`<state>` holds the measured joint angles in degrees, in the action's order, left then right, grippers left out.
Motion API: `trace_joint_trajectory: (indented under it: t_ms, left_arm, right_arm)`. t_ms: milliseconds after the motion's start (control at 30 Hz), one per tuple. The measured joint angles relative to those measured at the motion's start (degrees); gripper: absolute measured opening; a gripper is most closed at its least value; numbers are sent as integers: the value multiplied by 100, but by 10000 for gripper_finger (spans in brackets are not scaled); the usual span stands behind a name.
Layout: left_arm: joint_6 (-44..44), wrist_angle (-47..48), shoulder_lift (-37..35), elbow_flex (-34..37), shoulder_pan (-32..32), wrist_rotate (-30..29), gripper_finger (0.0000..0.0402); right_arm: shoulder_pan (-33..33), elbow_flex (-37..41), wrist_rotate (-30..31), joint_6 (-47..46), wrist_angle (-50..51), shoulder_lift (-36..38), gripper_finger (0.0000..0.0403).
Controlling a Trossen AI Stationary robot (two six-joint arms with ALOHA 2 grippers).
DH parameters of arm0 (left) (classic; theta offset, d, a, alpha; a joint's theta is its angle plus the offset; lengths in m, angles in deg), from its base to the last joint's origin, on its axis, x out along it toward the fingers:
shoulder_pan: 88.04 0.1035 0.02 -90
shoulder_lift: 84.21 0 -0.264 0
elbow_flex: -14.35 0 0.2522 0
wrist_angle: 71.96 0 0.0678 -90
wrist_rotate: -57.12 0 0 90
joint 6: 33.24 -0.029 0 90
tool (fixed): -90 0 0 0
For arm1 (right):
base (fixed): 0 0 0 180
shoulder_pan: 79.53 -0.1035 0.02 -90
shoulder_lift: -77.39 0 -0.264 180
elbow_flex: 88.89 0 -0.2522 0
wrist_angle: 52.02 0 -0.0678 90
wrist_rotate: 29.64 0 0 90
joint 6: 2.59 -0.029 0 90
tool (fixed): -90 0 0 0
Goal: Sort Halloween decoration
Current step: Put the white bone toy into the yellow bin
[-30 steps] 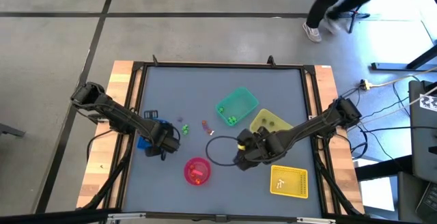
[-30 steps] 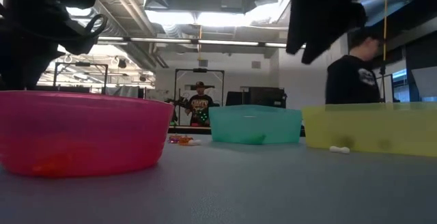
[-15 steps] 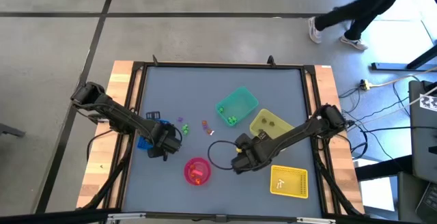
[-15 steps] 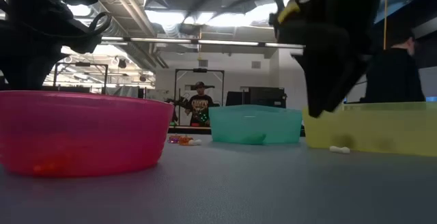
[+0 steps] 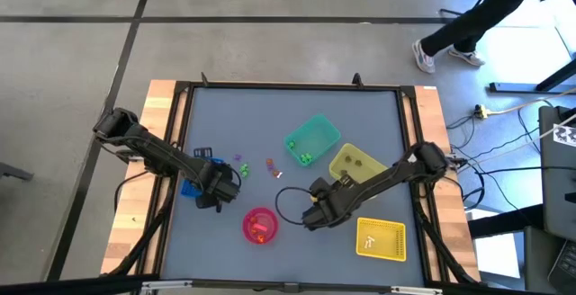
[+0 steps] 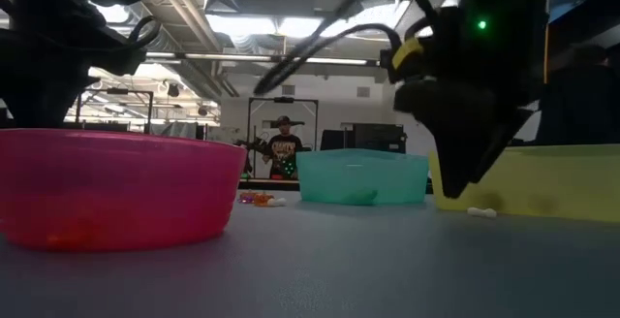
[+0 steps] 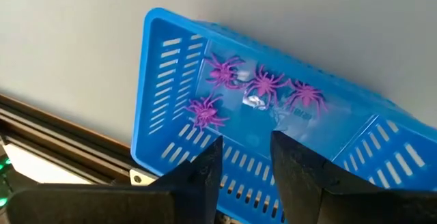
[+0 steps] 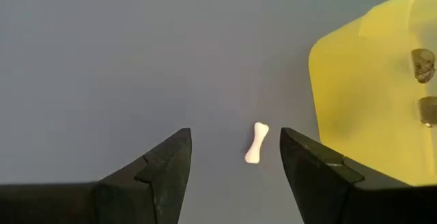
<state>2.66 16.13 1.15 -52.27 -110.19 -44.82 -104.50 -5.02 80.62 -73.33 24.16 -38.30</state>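
My right gripper (image 8: 235,157) is open and hovers low over the grey table, its fingers standing on either side of a small white bone (image 8: 257,143) that lies flat beside the yellow-green bin (image 8: 382,80). Three dark grey skulls (image 8: 423,63) lie in that bin. In the low view the bone (image 6: 481,211) lies in front of the bin, below the right gripper (image 6: 455,177). My left gripper (image 7: 246,149) is open above the blue basket (image 7: 273,135), which holds several purple spiders (image 7: 263,84). A few loose trinkets (image 5: 270,164) lie mid-table.
A pink bowl (image 5: 259,225) with orange bits sits near the front, left of the right gripper (image 5: 313,212). A teal bin (image 5: 311,139) and a yellow basket (image 5: 381,238) flank the yellow-green bin (image 5: 355,165). A black cable loops by the right gripper. A person walks beyond the table.
My right gripper has come down close to the table. The person beyond the far right corner has walked on. The left arm has kept still.
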Motion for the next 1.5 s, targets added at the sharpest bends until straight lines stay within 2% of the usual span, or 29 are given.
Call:
trace_joint_trajectory:
  t_ms: [467, 900, 1500]
  left_arm:
    - [-2, -118, 0, 0, 0, -3, 107]
    - [-2, -228, 0, 0, 0, -3, 107]
    - [-4, -335, 2, 0, 0, -3, 107]
  right_arm:
    - [143, -4, -41, 75, 177, -384, 223]
    - [222, -4, -216, 722, 247, -386, 223]
    - [340, 2, -1000, 1358, 522, -281, 223]
